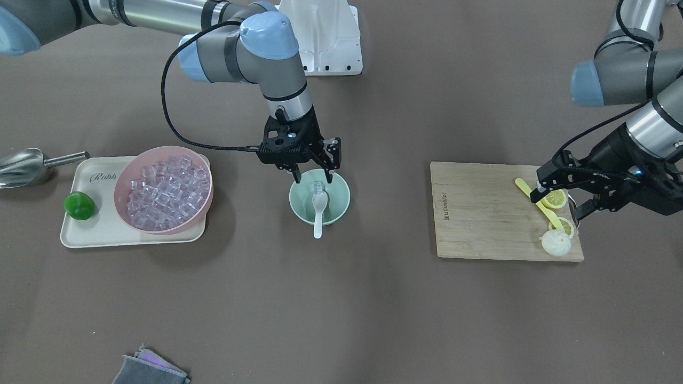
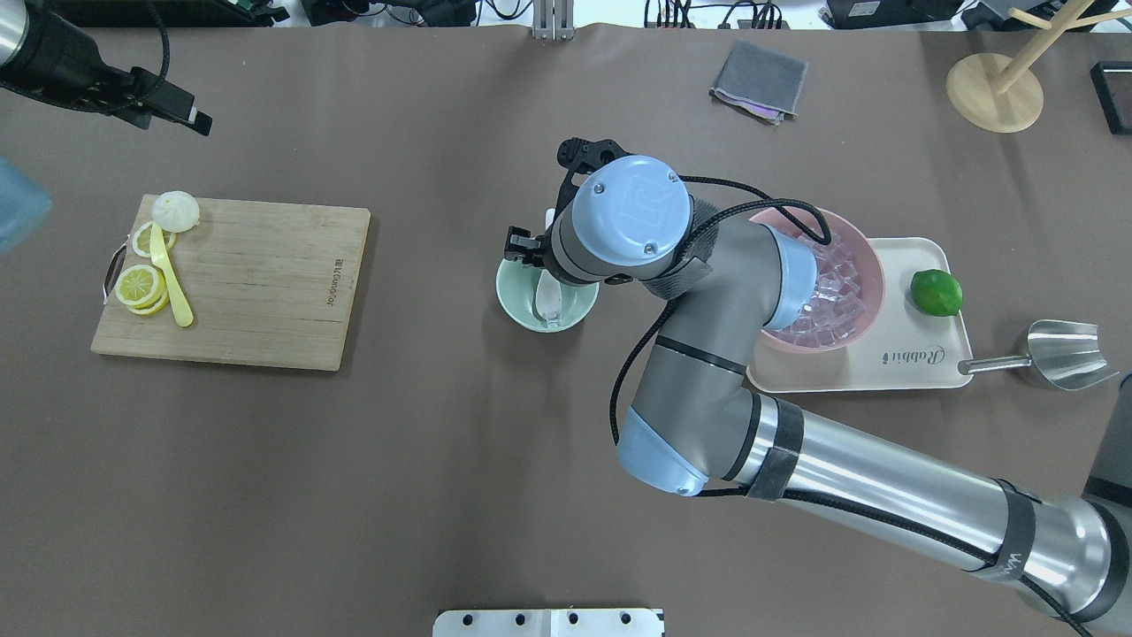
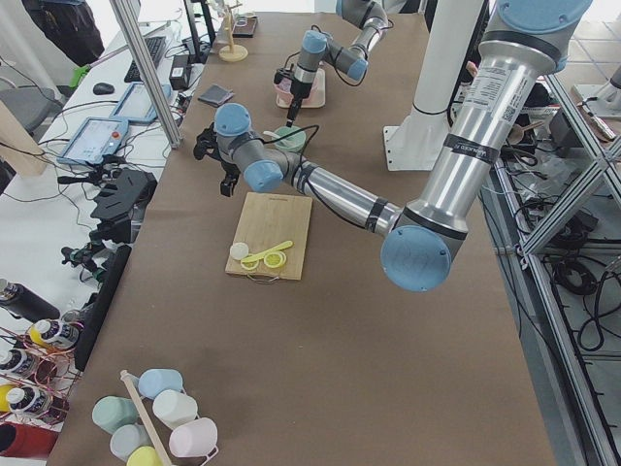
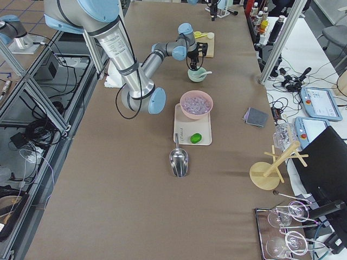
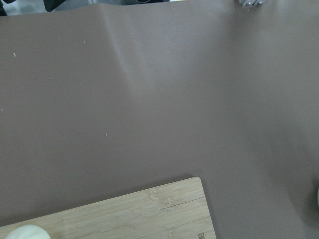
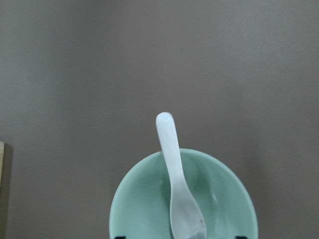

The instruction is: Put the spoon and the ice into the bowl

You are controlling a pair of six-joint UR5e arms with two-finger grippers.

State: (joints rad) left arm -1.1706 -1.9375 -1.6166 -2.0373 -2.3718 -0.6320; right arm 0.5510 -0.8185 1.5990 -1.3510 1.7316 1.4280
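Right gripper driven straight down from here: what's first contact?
Probably the ice cube sitting on the spoon in the bowl, directly below the open right gripper. Spread that wide, it might straddle the cube and meet spoon or bowl instead; depth is unclear.

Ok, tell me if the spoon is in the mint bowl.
In: the spoon rests scoop-down inside the bowl, handle sticking out over the rim.

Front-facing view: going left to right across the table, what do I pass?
scoop → lime → pink bowl full of ice → green bowl holding the spoon → cutting board. The tray and the items on the board overlap, so they are left out.
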